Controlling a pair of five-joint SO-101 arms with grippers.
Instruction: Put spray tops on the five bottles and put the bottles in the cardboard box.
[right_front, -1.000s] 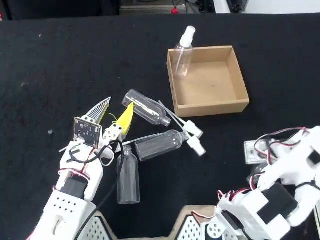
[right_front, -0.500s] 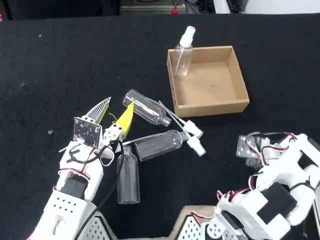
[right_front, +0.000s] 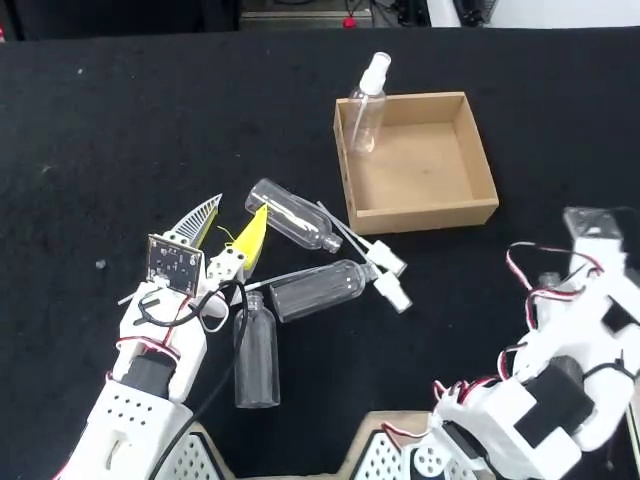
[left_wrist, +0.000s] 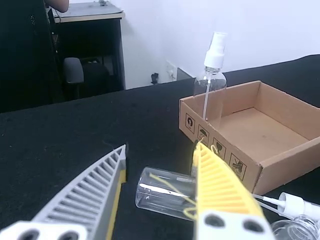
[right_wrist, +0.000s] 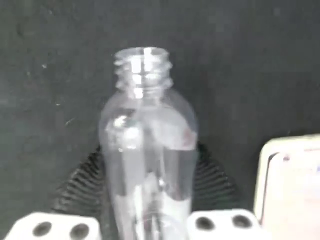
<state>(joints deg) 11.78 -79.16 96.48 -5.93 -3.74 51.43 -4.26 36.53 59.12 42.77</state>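
Observation:
My left gripper (right_front: 228, 222) is open, its grey and yellow fingers pointing at a clear uncapped bottle (right_front: 293, 215) lying just beyond the tips. This bottle (left_wrist: 165, 192) shows between the fingers (left_wrist: 220, 200). Two more uncapped bottles lie close by, one (right_front: 318, 288) beside the gripper and one (right_front: 257, 350) beside the arm. Two loose spray tops (right_front: 385, 260) (right_front: 392, 292) lie by the cardboard box (right_front: 478, 205). A capped bottle (right_front: 367, 105) stands in the box's far left corner. My right gripper (right_wrist: 147, 175) is shut on another uncapped bottle (right_wrist: 145, 130), its neck pointing away from the wrist.
The right arm (right_front: 565, 360) stands at the near right, in front of the box. The black table (right_front: 120, 110) has free room at the far left. The box's floor (right_front: 425, 160) is bare apart from the capped bottle.
The right arm's wrist has made about a quarter turn, its gripper staying nearly in place. The left arm and the loose bottles have not moved.

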